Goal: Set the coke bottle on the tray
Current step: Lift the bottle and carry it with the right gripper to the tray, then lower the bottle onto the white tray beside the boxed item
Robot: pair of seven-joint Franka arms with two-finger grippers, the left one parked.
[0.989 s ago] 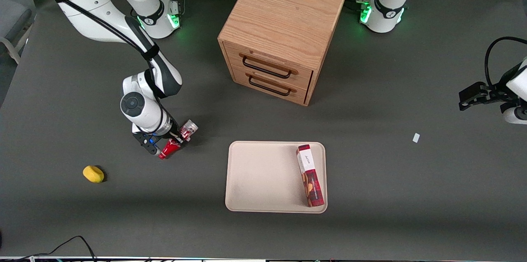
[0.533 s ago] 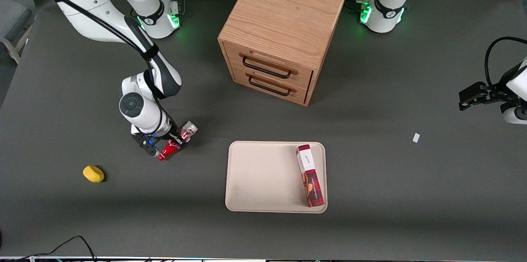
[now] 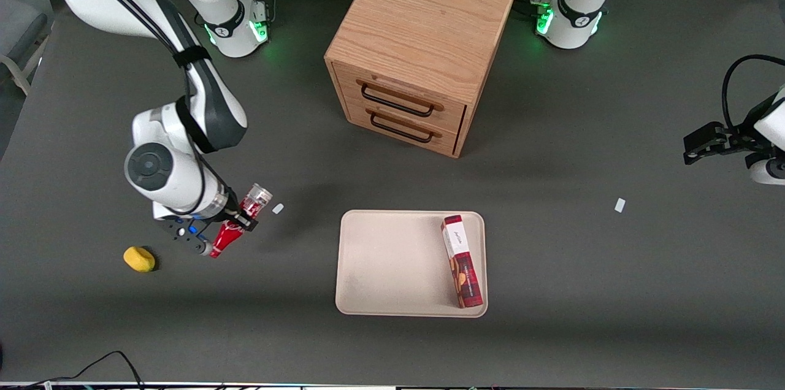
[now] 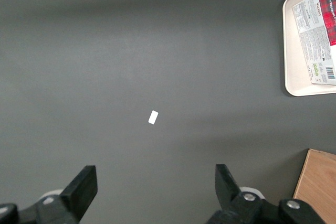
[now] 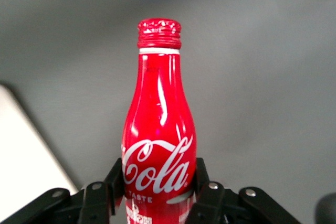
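The dark grey table (image 3: 552,292) carries everything, and the biggest thing on it is the wooden drawer cabinet (image 3: 423,40), standing farther from the front camera than the rest. Nearer to that camera than the cabinet lies the beige tray (image 3: 392,267), with a red-and-white biscuit box (image 3: 462,261) lying along the edge of it that is toward the parked arm's end of the table. Well apart from the tray, toward the working arm's end of the table, the gripper (image 3: 236,224) pinches the coke bottle (image 3: 236,219) by its lower body, fingers pressed against both sides; the bottle is held about level above the table, its red cap nearer the front camera, its silvery base farther off. The right wrist view shows the black fingers (image 5: 209,192) flanking the white script. Against half a second ago, the gripper and bottle have risen and swung away from the tray, toward a yellow lump (image 3: 139,259), baring a small white scrap (image 3: 278,208).
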